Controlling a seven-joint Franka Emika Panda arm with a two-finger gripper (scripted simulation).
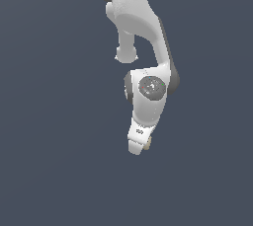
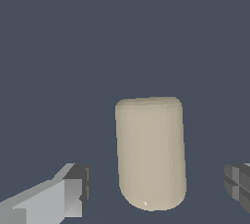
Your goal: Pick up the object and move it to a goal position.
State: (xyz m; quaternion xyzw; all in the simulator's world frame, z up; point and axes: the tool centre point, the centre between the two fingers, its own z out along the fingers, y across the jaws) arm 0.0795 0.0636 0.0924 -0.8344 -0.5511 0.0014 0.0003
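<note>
While the object [image 2: 150, 153] lies between the two fingers [image 2: 73, 193] in the wrist view, with clear gaps on both sides, the tool [image 1: 140, 143] is open and holds nothing. In the exterior view only a sliver of the cream object [image 1: 147, 142] peeks out beside the white tool, low under the arm [image 1: 143, 32]. It appears to rest on the dark surface [image 1: 49, 170], though no contact line can be made out. The step in hand looks like the end of the approach, just ahead of the grasp. Next the fingers should close evenly on the rounded sides, then lift. No goal marker is visible in either view, so the direction of the carry cannot be judged. Nothing else lies near, and nothing blocks the closing.
</note>
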